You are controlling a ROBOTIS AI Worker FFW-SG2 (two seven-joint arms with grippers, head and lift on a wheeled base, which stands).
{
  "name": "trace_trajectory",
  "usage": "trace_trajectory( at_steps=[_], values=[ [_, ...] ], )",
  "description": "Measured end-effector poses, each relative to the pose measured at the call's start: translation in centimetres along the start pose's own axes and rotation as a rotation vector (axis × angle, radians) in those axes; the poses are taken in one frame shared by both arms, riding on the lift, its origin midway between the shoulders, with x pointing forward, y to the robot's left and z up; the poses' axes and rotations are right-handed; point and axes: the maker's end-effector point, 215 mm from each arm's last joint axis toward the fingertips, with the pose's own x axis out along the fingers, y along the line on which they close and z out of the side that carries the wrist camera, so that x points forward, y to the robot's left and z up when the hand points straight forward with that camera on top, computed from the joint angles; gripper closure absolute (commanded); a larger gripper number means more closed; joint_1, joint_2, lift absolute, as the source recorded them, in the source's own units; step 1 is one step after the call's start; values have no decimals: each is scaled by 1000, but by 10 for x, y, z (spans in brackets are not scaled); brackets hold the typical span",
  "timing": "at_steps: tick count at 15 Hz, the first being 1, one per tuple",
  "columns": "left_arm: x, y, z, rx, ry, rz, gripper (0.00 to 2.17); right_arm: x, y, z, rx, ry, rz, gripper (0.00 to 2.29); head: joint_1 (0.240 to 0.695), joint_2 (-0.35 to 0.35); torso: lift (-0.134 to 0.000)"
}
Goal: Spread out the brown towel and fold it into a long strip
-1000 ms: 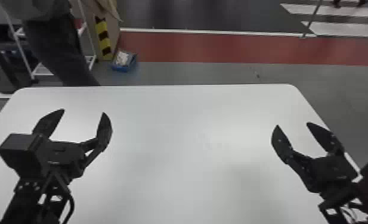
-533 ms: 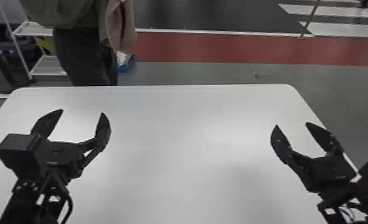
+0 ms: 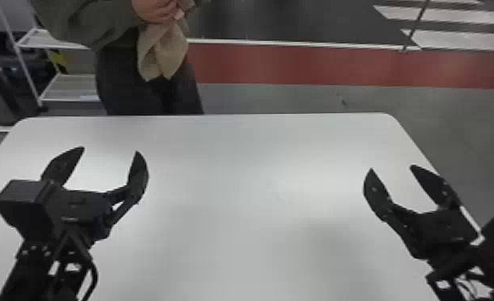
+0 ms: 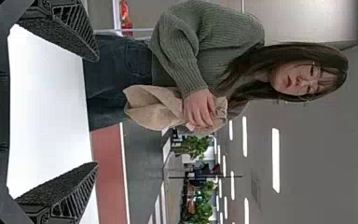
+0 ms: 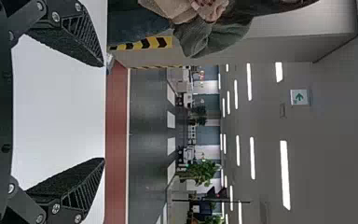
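So the brown towel (image 3: 159, 56) is up in the upper left of the frame, past the far edge of the white bench (image 3: 258, 180). A person in a dark green sweater (image 3: 93, 24) and dark trousers (image 3: 133, 84) has it bunched in their hands (image 3: 155, 10), with the loose part dangling in front of the trousers.

Left tool (image 3: 109, 150) is toward the left of the frame, released, fingers spread wide with the tips pointing up the frame. Right tool (image 3: 391, 167) is over on the right side near the bench's right edge, also released, fingers well apart. There's a white shelf rack (image 3: 69, 87) behind the bench, upper left too.
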Motion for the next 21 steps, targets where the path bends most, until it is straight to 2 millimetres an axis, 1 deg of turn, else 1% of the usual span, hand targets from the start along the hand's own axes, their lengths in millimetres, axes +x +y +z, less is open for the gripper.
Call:
trace_trajectory(
  at_steps=[9,21],
  values=[
    [0,0,2,1,-3,0,76,-1,0,1,-2,0,1,174,695,-81,-125],
    [0,-1,-2,5,11,-1,76,-1,0,2,-3,-2,2,174,695,-82,-125]
  ],
)
